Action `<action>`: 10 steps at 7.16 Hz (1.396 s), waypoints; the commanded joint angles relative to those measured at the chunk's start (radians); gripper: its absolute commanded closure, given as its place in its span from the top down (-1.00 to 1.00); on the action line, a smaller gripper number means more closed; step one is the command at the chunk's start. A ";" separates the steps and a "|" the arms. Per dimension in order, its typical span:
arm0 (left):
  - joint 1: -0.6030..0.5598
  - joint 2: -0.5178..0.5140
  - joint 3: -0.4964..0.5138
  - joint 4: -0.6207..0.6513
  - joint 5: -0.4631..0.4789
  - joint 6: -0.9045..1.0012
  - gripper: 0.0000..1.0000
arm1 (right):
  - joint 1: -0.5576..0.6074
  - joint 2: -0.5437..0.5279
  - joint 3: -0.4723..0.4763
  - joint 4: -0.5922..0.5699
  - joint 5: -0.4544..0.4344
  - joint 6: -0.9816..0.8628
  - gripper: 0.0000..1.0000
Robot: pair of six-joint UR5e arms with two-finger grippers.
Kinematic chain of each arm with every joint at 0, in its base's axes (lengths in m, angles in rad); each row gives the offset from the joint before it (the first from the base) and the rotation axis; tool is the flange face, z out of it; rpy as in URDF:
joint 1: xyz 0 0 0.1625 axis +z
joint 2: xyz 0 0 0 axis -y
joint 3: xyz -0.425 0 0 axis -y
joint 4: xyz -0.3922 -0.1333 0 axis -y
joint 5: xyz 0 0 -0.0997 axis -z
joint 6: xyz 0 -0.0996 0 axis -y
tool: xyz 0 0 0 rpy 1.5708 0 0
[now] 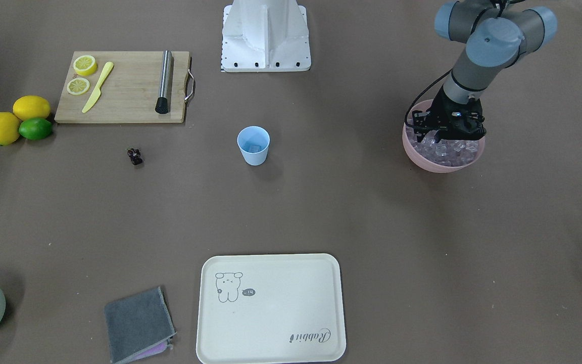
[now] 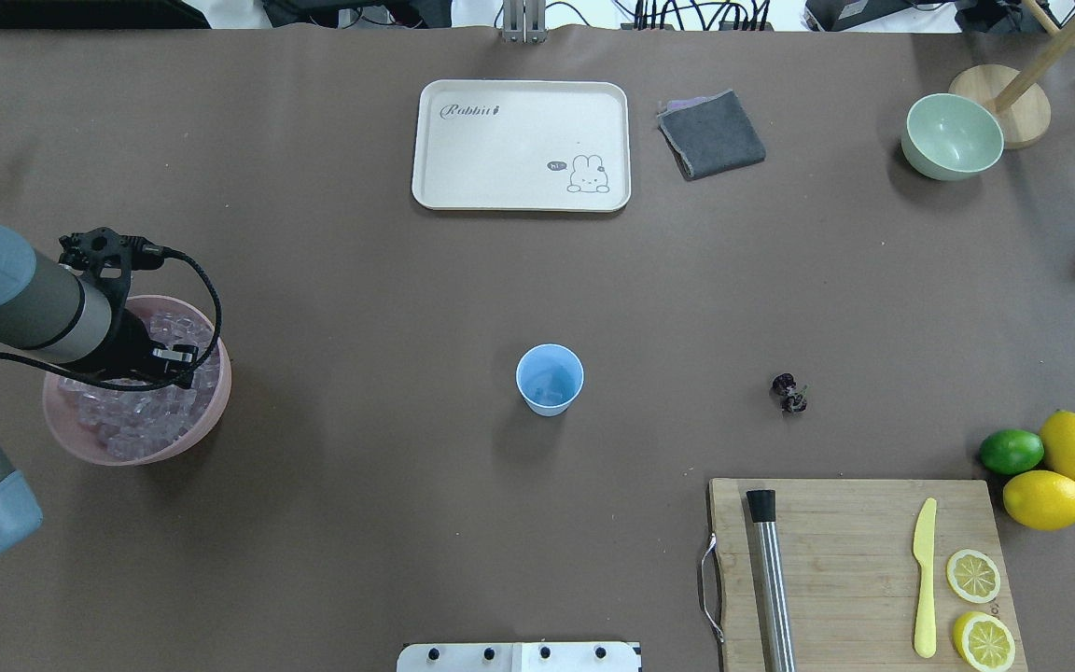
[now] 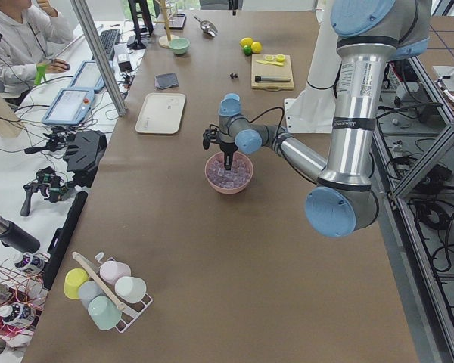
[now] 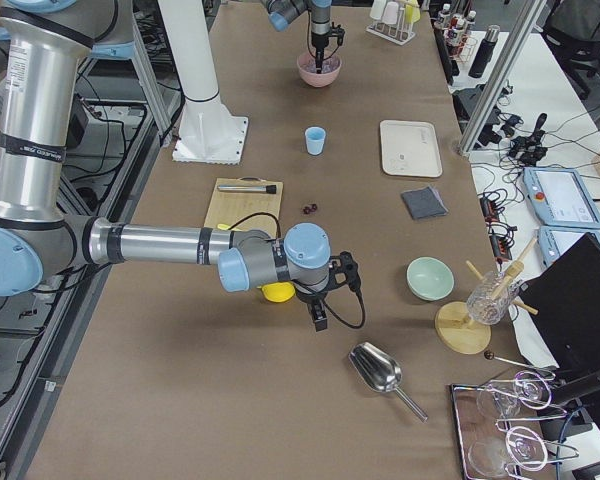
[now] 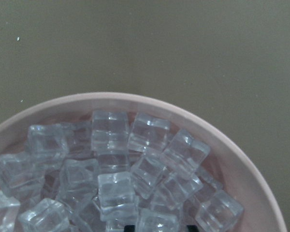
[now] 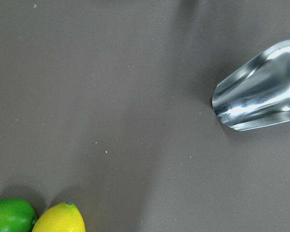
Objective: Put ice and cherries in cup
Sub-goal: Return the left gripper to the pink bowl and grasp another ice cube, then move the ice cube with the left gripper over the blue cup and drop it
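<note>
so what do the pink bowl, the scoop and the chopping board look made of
Pink bowl: probably plastic, with a smooth matte wall of even colour.
Scoop: polished metal, going by the mirror-like reflections.
Chopping board: wood, perhaps bamboo, with pale matte grain strips.

Left arm (image 1: 478, 65) reaches out, wrist bent, left gripper (image 1: 446, 135) pointing straight down with fingertips (image 5: 130, 228) a little apart. Right arm (image 4: 160, 243) stretched low and level, right gripper (image 4: 320, 320) pointing down. Can't tell how its jaws stand.

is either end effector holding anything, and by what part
Cannot be told. The left end effector is down among the ice in the pink bowl, its tips hidden; nothing shows at the right end effector, seen only from afar.
</note>
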 commanded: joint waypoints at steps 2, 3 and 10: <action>-0.046 -0.004 -0.120 0.072 -0.012 -0.003 -1.00 | 0.000 -0.002 0.000 0.000 0.002 0.000 1.00; -0.043 -0.085 -0.164 0.156 -0.017 -0.040 -1.00 | 0.000 -0.002 0.000 0.000 0.002 0.000 1.00; 0.242 -0.675 0.210 0.170 0.136 -0.442 -1.00 | 0.000 0.000 0.015 0.002 0.002 -0.002 1.00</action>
